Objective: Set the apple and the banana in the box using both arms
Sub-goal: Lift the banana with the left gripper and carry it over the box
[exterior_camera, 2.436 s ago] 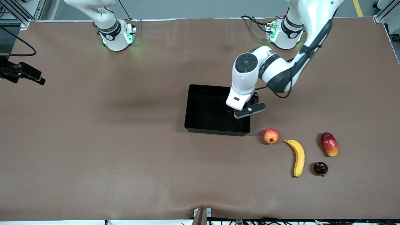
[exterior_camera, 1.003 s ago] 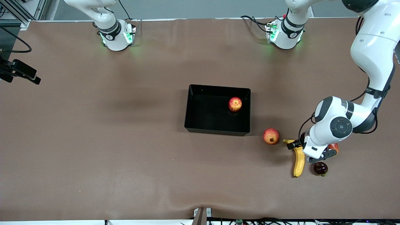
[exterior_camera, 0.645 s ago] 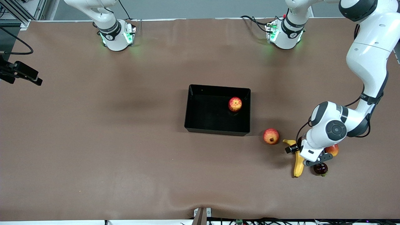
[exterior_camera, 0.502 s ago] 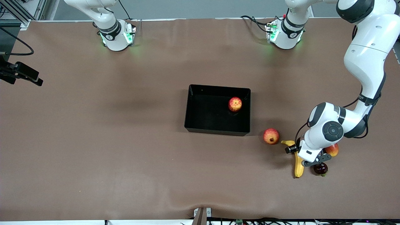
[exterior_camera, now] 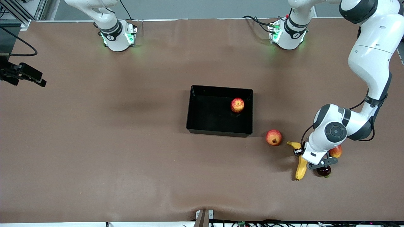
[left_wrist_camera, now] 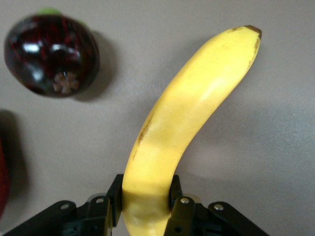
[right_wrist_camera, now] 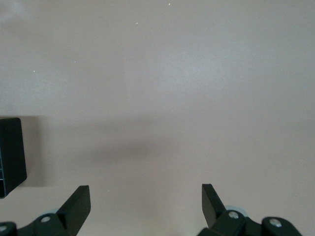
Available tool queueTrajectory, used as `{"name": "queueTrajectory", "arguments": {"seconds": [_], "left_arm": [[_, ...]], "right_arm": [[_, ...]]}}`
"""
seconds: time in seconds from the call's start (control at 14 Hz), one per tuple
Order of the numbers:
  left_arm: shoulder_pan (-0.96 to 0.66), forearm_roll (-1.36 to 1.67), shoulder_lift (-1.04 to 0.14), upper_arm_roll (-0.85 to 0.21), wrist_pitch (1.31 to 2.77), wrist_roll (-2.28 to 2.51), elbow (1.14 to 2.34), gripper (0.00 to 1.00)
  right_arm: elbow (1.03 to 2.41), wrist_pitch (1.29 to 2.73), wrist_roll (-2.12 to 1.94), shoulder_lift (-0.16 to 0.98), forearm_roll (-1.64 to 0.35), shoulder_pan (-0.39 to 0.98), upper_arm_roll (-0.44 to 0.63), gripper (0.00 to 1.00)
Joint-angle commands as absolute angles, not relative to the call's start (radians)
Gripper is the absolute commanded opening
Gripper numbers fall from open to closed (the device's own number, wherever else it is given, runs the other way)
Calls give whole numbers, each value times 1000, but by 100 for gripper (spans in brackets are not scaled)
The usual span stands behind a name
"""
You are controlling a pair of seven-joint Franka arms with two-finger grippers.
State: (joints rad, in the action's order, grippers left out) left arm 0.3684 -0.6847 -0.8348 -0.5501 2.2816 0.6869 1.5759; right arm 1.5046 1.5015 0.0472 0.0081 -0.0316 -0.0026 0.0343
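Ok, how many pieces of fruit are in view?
5. The apple lies in the box; the pomegranate, banana, mango (mostly hidden by the left arm) and a dark round fruit lie toward the left arm's end.

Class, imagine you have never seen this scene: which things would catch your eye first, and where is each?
First, the left gripper shut on the banana, among loose fruit at the left arm's end of the table. Next, the apple lying in the black box mid-table. The right gripper waits open over bare table.

We see a broad brown table (exterior_camera: pixel 126 157) under even light, its covering rippled at the near edge; grey floor (exterior_camera: pixel 189 8) and aluminium framing (exterior_camera: pixel 19 12) border it.
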Motion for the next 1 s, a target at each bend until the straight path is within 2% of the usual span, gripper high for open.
{"name": "queueTrajectory", "arguments": {"seconds": [0.0, 0.57, 0.93], "left_arm": [[368, -693, -795, -555, 2208, 628, 1545, 0], [377, -686, -675, -784, 1882, 620, 1542, 0], [362, -637, -678, -911, 1845, 632, 1548, 0]], "right_arm": [[1489, 1486, 60, 12, -41, 8, 32, 100], [1486, 1486, 60, 12, -40, 17, 32, 100], [1485, 1488, 61, 12, -41, 18, 32, 100]]}}
